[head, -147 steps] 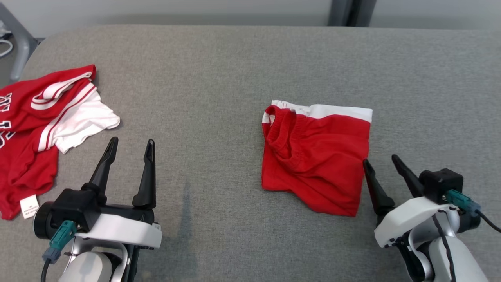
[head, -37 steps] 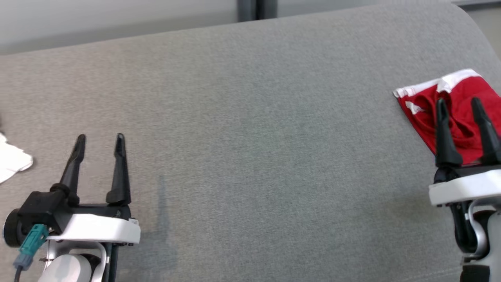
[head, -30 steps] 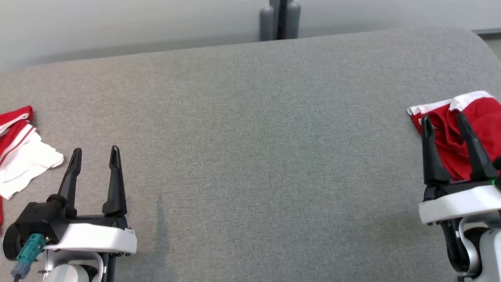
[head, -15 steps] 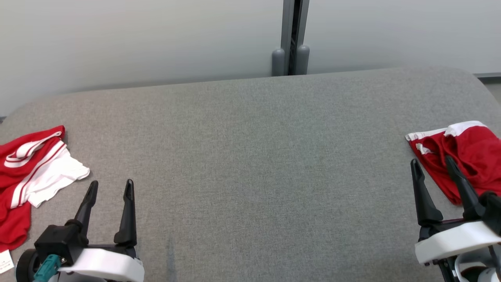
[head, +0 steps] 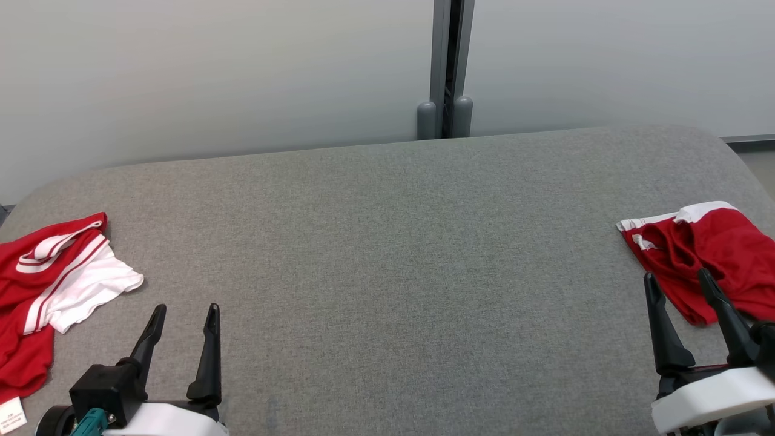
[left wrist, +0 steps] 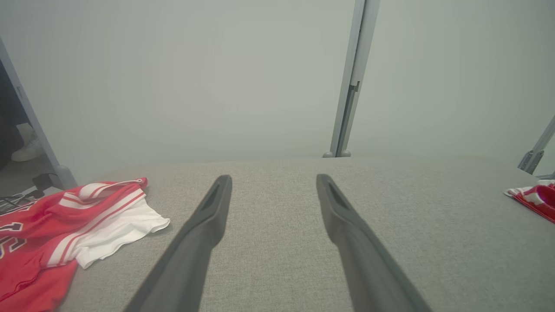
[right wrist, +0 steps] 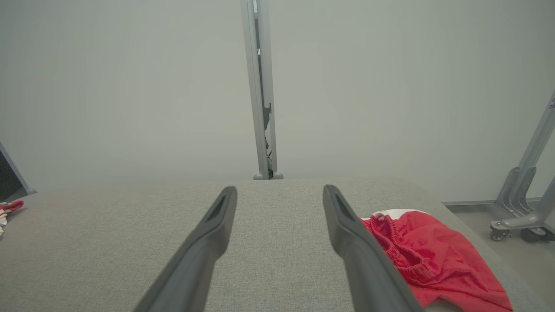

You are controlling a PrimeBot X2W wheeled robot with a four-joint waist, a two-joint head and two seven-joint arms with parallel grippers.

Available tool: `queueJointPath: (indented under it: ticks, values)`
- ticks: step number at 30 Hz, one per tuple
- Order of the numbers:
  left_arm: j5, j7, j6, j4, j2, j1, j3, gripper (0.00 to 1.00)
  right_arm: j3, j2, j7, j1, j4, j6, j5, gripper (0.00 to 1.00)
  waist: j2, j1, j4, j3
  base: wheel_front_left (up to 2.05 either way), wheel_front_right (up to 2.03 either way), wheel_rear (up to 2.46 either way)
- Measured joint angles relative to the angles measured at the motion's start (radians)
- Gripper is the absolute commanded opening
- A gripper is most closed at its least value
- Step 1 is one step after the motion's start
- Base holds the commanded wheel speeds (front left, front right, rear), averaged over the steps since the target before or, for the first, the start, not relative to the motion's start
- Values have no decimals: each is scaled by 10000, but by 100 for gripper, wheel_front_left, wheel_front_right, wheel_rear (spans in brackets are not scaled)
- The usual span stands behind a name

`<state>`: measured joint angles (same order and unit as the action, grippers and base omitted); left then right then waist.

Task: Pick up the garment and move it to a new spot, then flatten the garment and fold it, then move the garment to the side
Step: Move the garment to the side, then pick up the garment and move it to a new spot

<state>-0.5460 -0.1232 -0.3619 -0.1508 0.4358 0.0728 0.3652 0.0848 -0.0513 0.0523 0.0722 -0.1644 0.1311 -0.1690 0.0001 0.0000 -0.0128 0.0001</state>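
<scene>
The garment point(head: 714, 254), red with a white band, lies folded at the far right end of the grey table point(head: 387, 242). It also shows in the right wrist view point(right wrist: 429, 260) and at the edge of the left wrist view point(left wrist: 535, 197). My right gripper point(head: 677, 275) hovers open just in front of its near left corner with nothing between the fingers point(right wrist: 280, 188). My left gripper point(head: 185, 309) stands open over bare table at the lower left point(left wrist: 273, 177).
A crumpled red and white jersey point(head: 54, 272) lies at the table's left end point(left wrist: 78, 216). A grey wall with an upright post point(head: 447, 66) runs behind the table. A wheeled stand base point(right wrist: 520, 216) sits on the floor to the right. A person's shoe point(left wrist: 26, 149) shows far left.
The head camera has tilted up and turned, so both ends of the table now show. My right fingers still overlap the folded garment. Both grippers stay open.
</scene>
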Motion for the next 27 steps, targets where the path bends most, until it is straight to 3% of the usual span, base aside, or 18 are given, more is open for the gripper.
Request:
queueJointPath:
  ticks: [27]
  values:
    - [-102,38,-10,61,63,-93,63,100,27,6,-12,5,59,0,-230,100,-1,0,36,55,0,0,0]
